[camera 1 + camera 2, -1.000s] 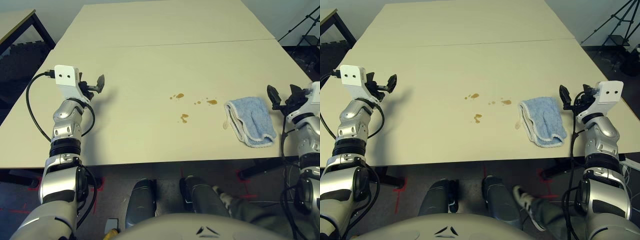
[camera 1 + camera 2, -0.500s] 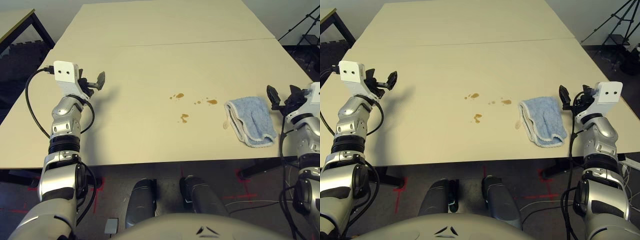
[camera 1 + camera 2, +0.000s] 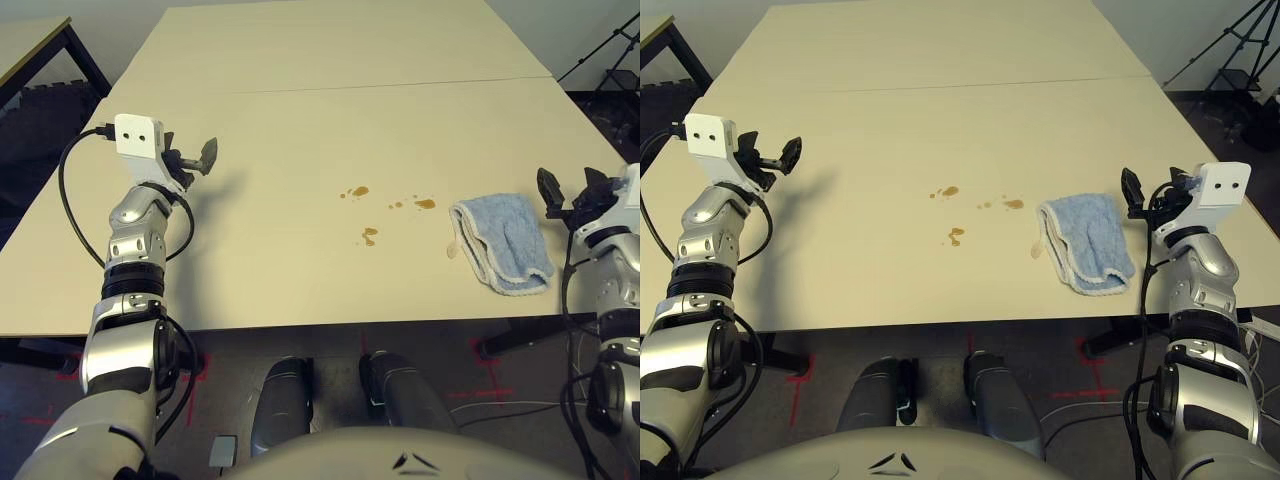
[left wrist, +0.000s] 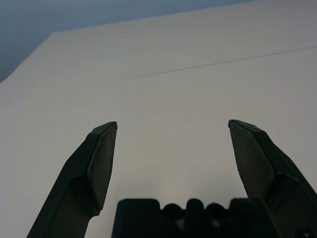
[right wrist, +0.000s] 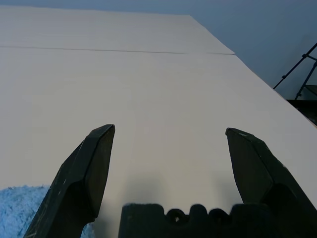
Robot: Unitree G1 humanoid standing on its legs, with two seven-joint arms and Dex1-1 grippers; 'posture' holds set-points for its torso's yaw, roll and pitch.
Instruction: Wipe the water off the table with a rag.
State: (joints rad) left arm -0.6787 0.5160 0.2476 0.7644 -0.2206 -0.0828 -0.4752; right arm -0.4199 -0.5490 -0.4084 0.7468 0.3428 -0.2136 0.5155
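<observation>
Small amber-brown drops of water (image 3: 357, 191) lie scattered mid-table, with more drops of the same water (image 3: 368, 236) nearer the front edge. The light blue rag (image 3: 500, 240) lies rumpled on the beige table (image 3: 300, 130), right of the drops; a corner of the rag (image 5: 15, 214) shows in the right wrist view. My right gripper (image 3: 568, 187) hovers open just right of the rag, apart from it; the right gripper (image 5: 171, 130) holds nothing. Far to the left, my left gripper (image 3: 206, 156) hangs open above bare tabletop, and the left gripper (image 4: 171, 124) is likewise empty.
A thin seam (image 3: 330, 88) crosses the table beyond the drops. A dark-framed side table (image 3: 40, 45) stands at the far left, and a black tripod (image 3: 610, 50) at the far right, off the table.
My left gripper has drifted a little to the right and away from me. The right gripper has barely moved. A shoe seen under the table a second ago is gone.
</observation>
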